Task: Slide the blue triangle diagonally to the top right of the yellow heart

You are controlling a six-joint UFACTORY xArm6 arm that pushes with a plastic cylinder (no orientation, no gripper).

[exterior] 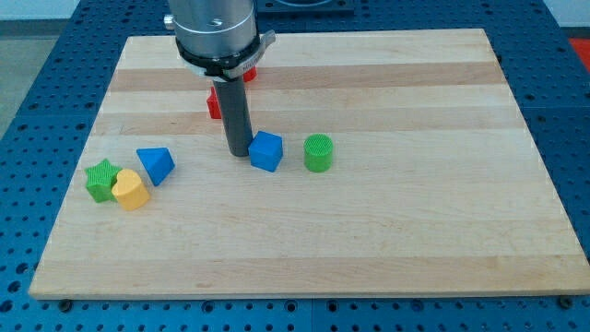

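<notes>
The pale wooden tabletop (369, 240) of joined planks filled most of the view, resting on a blue perforated base (37, 55). Above it, the arm's grey metal housing came down from the view's top into a straight dark rod. No claw showed anywhere, so nothing could be said of one being open or closed; the rod simply ended in my tip (240, 153), which sat on the tabletop just beside the left edge of a blue plastic cube-like block (265, 151), close enough that I could not tell whether they touched.

Right of that block stood a ridged green plastic cylinder (318, 152). Behind the rod, two red blocks (215, 103) were partly hidden, their shapes unclear.

The blue plastic triangle (155, 165) lay well to the view's left of my tip, just beside the upper right of the yellow plastic heart (130, 190), which touched a green plastic star (100, 178) on its left.

The triangle looked light, rigid and smooth-sided, likely to slide easily and to spin if struck off-centre. It could only be pushed, best against the middle of a flat face. It seemed already near its goal, so only a small nudge appeared needed.
</notes>
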